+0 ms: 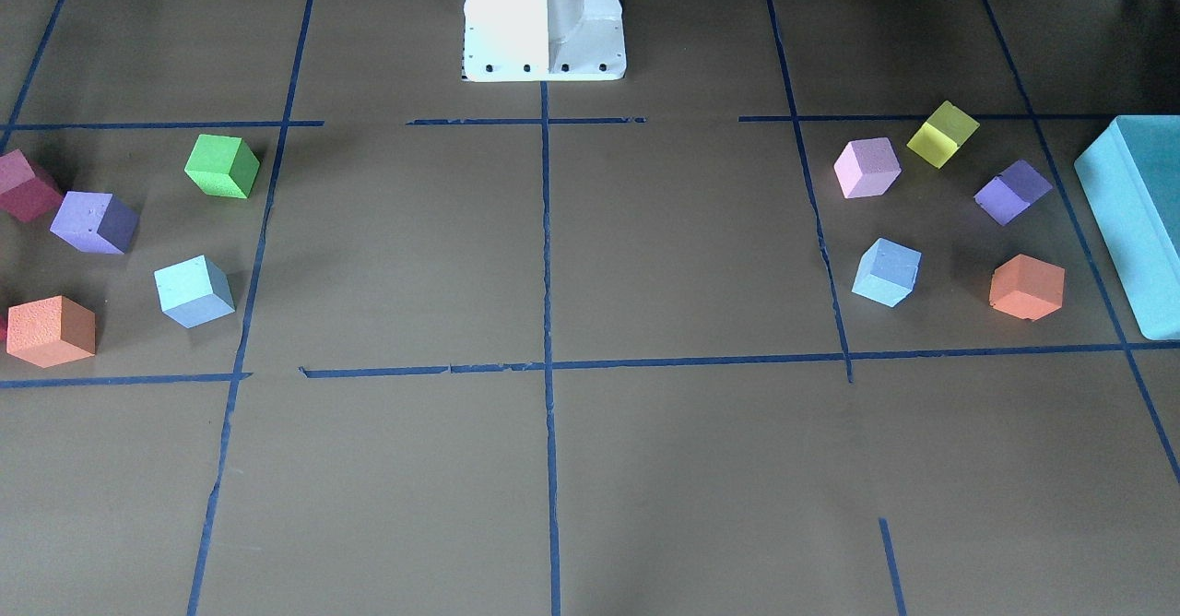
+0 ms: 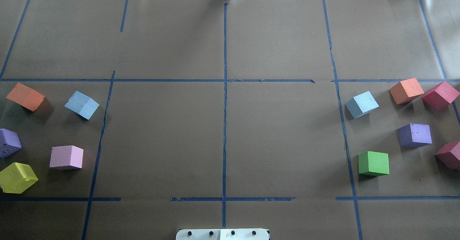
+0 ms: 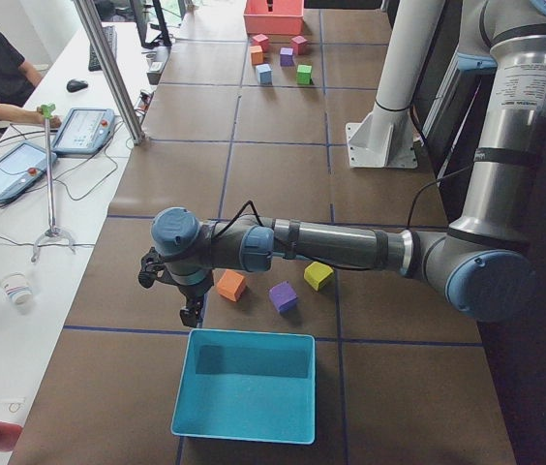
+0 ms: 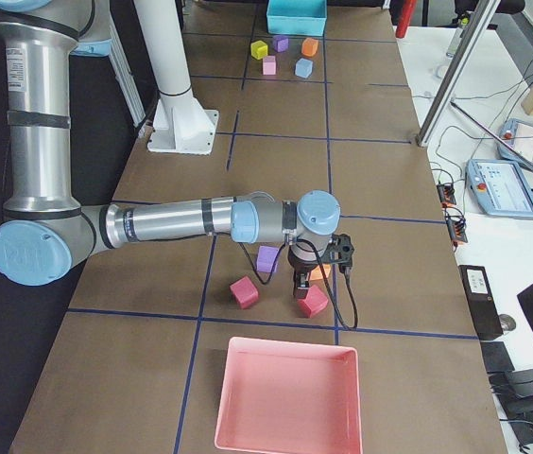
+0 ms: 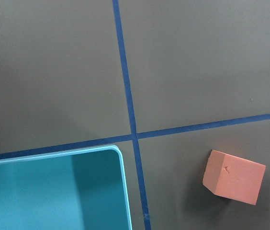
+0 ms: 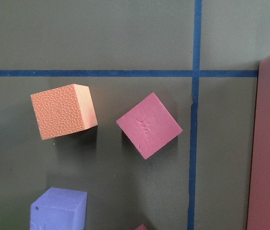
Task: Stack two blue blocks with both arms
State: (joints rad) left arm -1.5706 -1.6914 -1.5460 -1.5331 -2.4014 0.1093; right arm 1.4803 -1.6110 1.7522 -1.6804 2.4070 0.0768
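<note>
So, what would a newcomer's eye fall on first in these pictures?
At each end of the brown table lies a cluster of coloured cubes, each with one pale blue cube: the left blue block and the right blue block. In the side views, the left arm stretches low near a teal box, and the right arm near a pink tray.

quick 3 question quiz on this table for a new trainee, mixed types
1. True or false: the left-side blue block rests on the right-side blue block.
2. Which cube colour lies only on the robot's right side? A orange, B green, C yellow.
3. Fill in: the teal box sits at the robot's ____ end of the table.
Key: 1 false, they lie apart. 2 B, the green cube. 3 left.
</note>
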